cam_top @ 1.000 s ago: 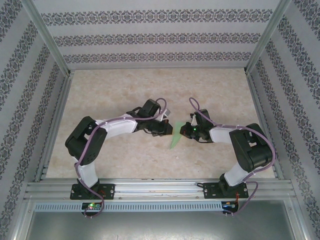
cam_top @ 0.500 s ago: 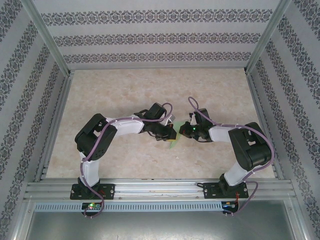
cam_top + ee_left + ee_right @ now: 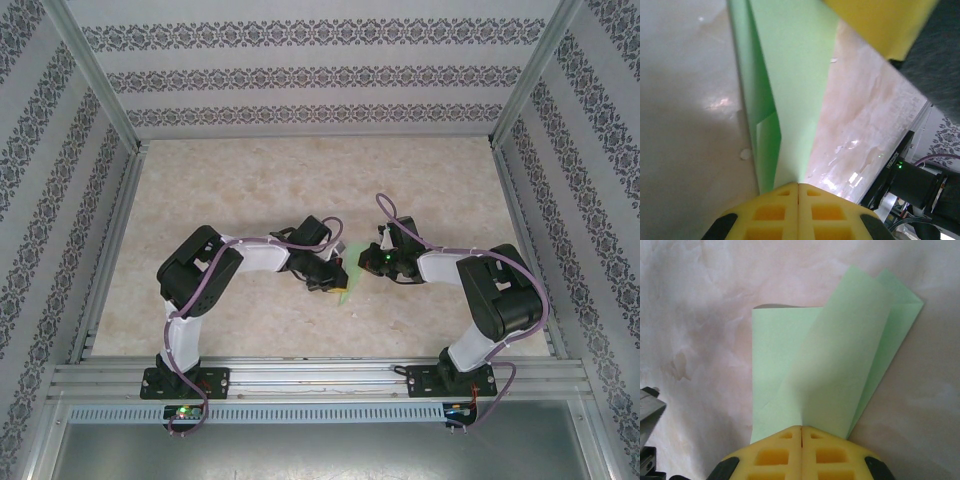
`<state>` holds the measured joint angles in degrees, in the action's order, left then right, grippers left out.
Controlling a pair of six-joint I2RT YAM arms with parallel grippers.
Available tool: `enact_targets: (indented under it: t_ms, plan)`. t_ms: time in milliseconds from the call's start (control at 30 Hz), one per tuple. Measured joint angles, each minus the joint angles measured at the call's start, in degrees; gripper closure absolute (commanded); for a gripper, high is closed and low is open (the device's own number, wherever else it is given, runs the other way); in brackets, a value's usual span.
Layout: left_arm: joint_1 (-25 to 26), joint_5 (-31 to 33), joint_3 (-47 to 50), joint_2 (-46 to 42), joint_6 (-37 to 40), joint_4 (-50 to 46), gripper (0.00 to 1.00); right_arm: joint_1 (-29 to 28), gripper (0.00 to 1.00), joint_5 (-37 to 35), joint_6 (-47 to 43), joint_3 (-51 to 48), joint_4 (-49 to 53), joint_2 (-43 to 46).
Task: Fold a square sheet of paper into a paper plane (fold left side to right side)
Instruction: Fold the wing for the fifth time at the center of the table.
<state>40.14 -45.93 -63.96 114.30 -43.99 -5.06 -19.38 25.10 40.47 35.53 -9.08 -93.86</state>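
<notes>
At the middle of the table (image 3: pixel 300 180), between the two arms, the paper plane (image 3: pixel 346 289) is touched from both sides. From above, just a small light green strip of it shows between the two grippers.

The paper is thin, matte and plain, with sharp straight creases. The table under it is a smooth, pale surface with a marble-like pattern, a little glossy. The gripper fingers are of yellow plastic with square hollow cells, and the arm bodies are black and white with purple cables along them.

The left gripper (image 3: pixel 335 277) has its fingers (image 3: pixel 775 212) pressed together, and they press on the paper plane from above, near its narrow end. In the left wrist view the paper is a long wedge. It is thin at the fingers and wider farther away, so its long axis runs straight away from this gripper. Several layers lie one over the other on its left edge. At the upper right of this view is one yellow finger (image 3: pixel 880 22), which seems to belong to the other arm.

The right gripper (image 3: pixel 366 262) is also closed, pinching the paper. In the right wrist view, one flap (image 3: pixel 840 350) rises from the table toward the fingers (image 3: pixel 827 455) and leans to the right. Under it a flatter layer (image 3: pixel 775 365) lies on the table with a square corner at the upper left. The far end here is broad and blunt.
</notes>
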Motion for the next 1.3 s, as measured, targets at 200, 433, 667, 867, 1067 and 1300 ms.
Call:
enact_targets:
  t_ms: [200,433,667,867,1067,1300]
  plan:
    - [0.0,-0.1,0.4,0.2,-0.2,0.6,0.95,0.0,1.00,0.0,0.0,0.1,0.1,0.0]
    - [0.4,0.3,0.6,0.3,-0.2,0.9,0.95,0.0,1.00,0.0,0.0,0.1,0.1,0.0]
    - [1.3,2.8,0.0,0.3,0.5,-0.8,0.95,-0.4,1.00,-0.2,-0.2,0.5,0.7,0.0]
    - [2.1,4.8,-1.1,0.3,1.8,-3.1,0.95,-0.2,1.00,-0.2,-0.3,0.6,2.7,1.2]
    - [2.9,7.1,-2.3,0.2,2.8,-5.4,0.96,2.1,1.00,1.2,-0.4,-0.5,2.7,6.4]
    - [3.7,9.4,-4.1,0.4,3.5,-8.5,0.97,1.9,1.00,3.5,-0.6,-4.4,-1.1,9.1]
